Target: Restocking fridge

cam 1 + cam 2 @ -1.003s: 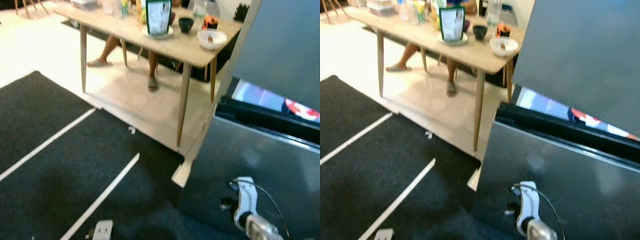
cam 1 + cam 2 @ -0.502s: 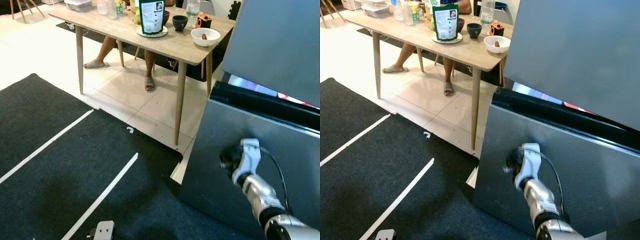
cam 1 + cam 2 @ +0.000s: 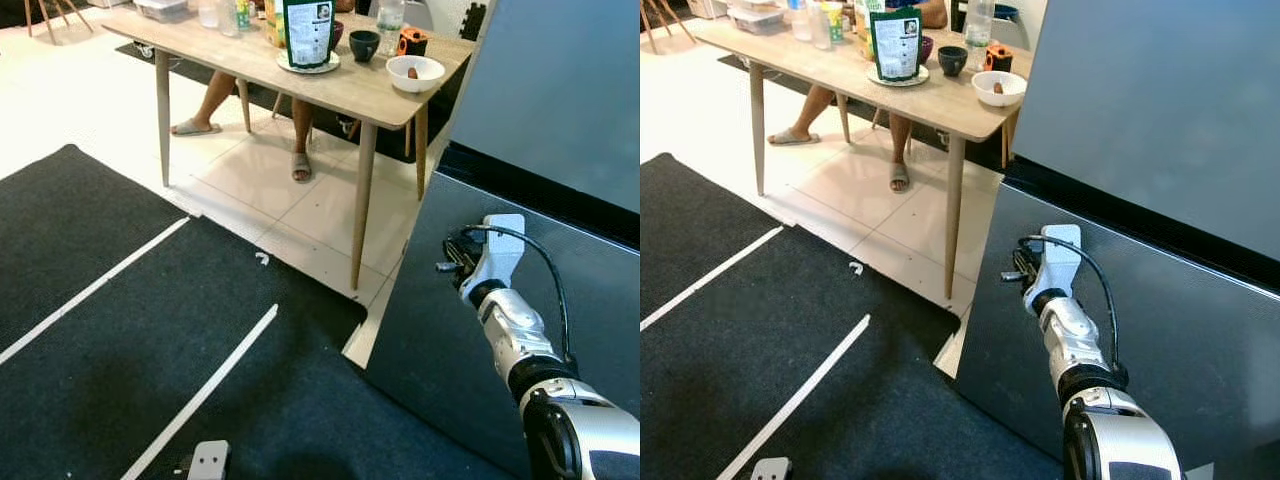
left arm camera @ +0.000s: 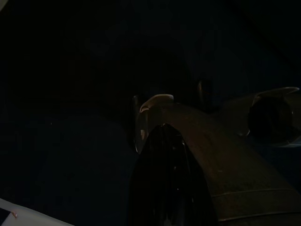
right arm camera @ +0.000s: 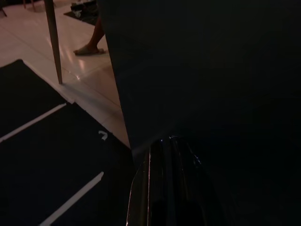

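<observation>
fridge lower door (image 3: pixel 1160 330) now sits shut against the body: half a second ago a bright strip of the interior showed in the gap above it, and a second ago the gap was wider, with a red item visible inside. that gap has narrowed to a dark seam under the upper door (image 3: pixel 1160 110), so the closing step of the restock looks about done. the fridge stands on the robot's right, just beside the wooden desk (image 3: pixel 350 90), with a black mat (image 3: pixel 150 350) on the floor before it.

right hand (image 3: pixel 1018 270) has risen with the door, from low near the frame's bottom a second ago to the door's upper left corner now. the silver forearm reaches forward and up, its white wrist block (image 3: pixel 1058 250) close against the grey panel and a black cable looping over it. whether its fingers are parted or closed, i cannot tell; the right wrist view gives mostly dark panel. the left arm hangs idle in the dark.

a person's sandalled feet (image 3: pixel 300 165) rest under the desk, below a bowl (image 3: pixel 413 72) and a green packet (image 3: pixel 308 30).
</observation>
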Robot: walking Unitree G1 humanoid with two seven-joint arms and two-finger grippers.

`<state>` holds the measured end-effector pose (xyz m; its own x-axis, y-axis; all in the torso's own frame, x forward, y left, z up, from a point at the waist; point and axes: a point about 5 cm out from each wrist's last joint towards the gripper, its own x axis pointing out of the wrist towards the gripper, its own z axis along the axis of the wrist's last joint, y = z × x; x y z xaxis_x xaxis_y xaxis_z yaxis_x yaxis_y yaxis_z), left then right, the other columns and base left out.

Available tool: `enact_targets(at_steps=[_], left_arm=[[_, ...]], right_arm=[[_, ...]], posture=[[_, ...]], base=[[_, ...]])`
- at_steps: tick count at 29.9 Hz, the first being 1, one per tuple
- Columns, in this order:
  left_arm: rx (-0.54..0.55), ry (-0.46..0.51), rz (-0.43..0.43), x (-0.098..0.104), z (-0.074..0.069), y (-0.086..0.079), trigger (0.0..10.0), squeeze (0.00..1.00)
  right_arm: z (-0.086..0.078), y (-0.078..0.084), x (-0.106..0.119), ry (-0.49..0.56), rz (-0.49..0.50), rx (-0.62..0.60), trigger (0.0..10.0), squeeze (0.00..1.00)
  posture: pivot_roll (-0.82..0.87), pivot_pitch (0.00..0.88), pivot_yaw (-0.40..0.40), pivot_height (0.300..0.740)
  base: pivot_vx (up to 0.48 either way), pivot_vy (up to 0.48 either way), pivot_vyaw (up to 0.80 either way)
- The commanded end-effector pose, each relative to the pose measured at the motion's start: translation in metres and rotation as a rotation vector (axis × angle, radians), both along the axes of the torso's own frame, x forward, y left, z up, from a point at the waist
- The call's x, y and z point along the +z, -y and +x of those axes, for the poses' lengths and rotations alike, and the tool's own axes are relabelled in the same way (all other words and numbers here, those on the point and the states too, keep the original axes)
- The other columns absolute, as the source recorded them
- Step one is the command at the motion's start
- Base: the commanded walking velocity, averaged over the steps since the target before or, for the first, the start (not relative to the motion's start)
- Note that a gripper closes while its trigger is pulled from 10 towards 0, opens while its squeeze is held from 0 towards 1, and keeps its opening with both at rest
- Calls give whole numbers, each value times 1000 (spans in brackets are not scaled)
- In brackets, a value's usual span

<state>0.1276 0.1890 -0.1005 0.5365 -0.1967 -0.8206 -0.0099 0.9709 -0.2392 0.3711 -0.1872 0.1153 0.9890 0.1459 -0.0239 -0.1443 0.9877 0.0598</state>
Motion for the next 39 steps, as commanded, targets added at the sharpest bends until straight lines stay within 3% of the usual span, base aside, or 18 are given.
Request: enact_targets(at_steps=[1, 8, 14, 22, 24, 26, 31, 32, 33, 34, 35, 38, 39], left_arm=[[1, -82, -23, -8, -22, 8, 10000, 0], [-5, -85, -22, -8, -23, 9, 10000, 0], [2, -85, -20, -9, -23, 8, 10000, 0], [1, -93, -22, -9, -25, 9, 10000, 0], [2, -94, -22, -9, -25, 9, 10000, 0], [4, -91, -20, -9, -24, 9, 10000, 0], [3, -90, -20, -9, -24, 9, 10000, 0], [3, -90, -19, -9, -24, 9, 10000, 0], [3, -90, -19, -9, -24, 9, 10000, 0], [1, -90, -18, -9, -24, 9, 10000, 0], [1, -90, -18, -9, -24, 9, 10000, 0], [1, -92, -17, -9, -24, 10, 10000, 0], [1, -92, -17, -9, -24, 10, 10000, 0]], right_arm=[[-5, 5, -10, -31, -23, -21, 10000, 0], [-5, 13, -10, -51, -93, -82, 10000, 0], [2, 24, -2, -86, -204, -211, 10000, 0], [0, 16, -6, -81, -193, -162, 10000, 0], [-3, 10, -11, -79, -172, -91, 10000, 0], [-16, 0, -35, -154, -176, 39, 10000, 0], [-38, -5, -68, -274, -215, 127, 10000, 0], [-53, -4, -88, -351, -221, 140, 10000, 0], [-53, -4, -88, -351, -221, 140, 10000, 0], [-75, 2, -113, -460, -266, 130, 10000, 0], [-75, 2, -113, -460, -266, 130, 10000, 0], [-118, 14, -150, -659, -259, 116, 10000, 0], [-118, 14, -150, -659, -259, 116, 10000, 0]], posture=[[-26, 127, -58, 740], [-32, 130, -56, 740], [-26, 130, -62, 740], [-28, 128, -62, 740], [-28, 127, -64, 740], [-28, 123, -66, 740], [-28, 123, -66, 740], [-29, 122, -66, 740], [-29, 122, -66, 740], [-29, 122, -66, 740], [-29, 122, -66, 740], [-30, 117, -69, 740], [-30, 117, -69, 740]], base=[[0, 0, 0], [0, 0, 0], [0, 0, 0], [0, 0, 0], [0, 0, 0], [0, 0, 0], [0, 0, 0], [0, 0, 0], [0, 0, 0], [0, 0, 0], [0, 0, 0], [0, 0, 0], [0, 0, 0]])
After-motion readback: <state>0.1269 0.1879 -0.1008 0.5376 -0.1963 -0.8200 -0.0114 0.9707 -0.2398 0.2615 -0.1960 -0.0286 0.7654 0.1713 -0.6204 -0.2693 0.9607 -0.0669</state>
